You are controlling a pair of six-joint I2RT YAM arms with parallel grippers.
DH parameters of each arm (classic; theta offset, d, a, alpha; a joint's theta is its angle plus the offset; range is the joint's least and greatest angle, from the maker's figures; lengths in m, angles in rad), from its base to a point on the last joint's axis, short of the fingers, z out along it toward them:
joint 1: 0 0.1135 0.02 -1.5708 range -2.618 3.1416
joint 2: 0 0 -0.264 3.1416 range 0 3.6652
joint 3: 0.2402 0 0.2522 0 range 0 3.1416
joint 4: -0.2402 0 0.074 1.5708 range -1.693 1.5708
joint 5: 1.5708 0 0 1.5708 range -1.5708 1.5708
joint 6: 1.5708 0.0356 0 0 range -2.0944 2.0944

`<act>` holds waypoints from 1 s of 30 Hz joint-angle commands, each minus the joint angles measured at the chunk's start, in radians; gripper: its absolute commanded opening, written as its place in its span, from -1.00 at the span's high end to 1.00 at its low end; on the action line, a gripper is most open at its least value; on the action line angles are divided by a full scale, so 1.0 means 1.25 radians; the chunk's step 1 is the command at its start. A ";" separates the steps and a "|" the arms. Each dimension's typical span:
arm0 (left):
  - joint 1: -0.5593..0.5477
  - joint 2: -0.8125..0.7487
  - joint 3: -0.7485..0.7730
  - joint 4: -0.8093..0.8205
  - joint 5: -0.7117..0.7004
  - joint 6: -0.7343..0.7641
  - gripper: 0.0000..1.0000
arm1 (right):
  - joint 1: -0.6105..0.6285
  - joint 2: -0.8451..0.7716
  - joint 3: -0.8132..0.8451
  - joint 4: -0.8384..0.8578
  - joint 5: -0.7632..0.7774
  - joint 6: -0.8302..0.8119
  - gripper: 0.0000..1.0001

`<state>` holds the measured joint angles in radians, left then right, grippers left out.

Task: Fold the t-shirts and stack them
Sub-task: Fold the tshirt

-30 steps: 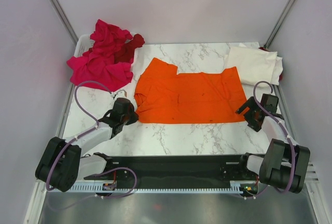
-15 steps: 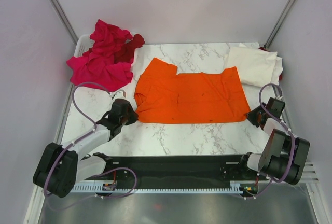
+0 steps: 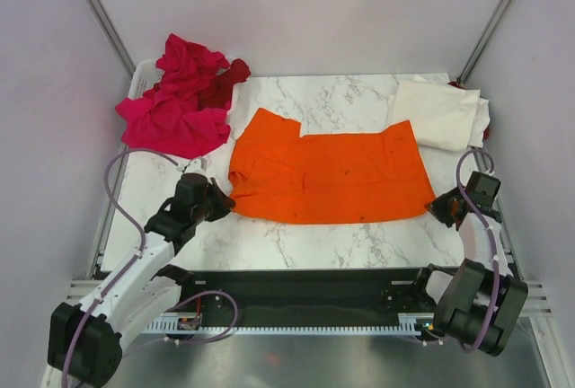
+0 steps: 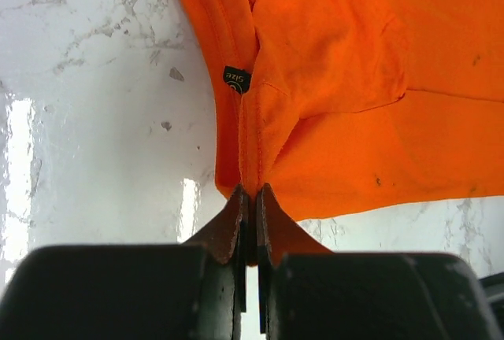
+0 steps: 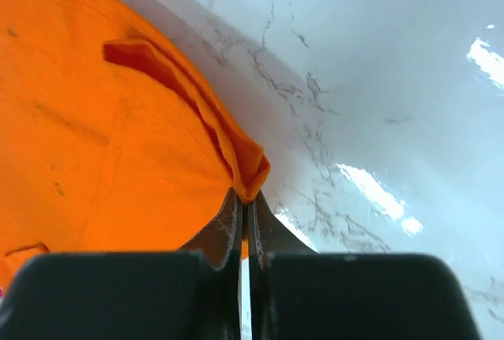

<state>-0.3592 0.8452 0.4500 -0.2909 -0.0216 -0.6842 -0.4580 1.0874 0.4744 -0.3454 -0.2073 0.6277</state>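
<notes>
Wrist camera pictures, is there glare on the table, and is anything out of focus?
Left wrist view: white glare streaks on the marble table at left; orange shirt sharp, left gripper near the lens soft. Right wrist view: glare patches at right, right gripper equally soft.

- Your left arm (image 3: 144, 253) reaches forward and inward, held low; your left gripper (image 4: 250, 192) has its jaws pressed together on the orange t-shirt (image 3: 332, 177).
- Your right arm (image 3: 482, 237) rises forward; your right gripper (image 5: 244, 198) pinches the same shirt's corner.
</notes>
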 commanded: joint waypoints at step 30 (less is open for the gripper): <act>-0.008 -0.046 0.343 -0.418 0.070 0.110 -1.00 | -0.026 -0.172 0.143 -0.269 -0.033 0.022 -0.96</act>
<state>-0.3672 0.6643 0.7967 -0.8841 0.1040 -0.7124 -0.4885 0.8501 0.5934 -0.7471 -0.2161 0.6449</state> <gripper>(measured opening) 0.995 0.979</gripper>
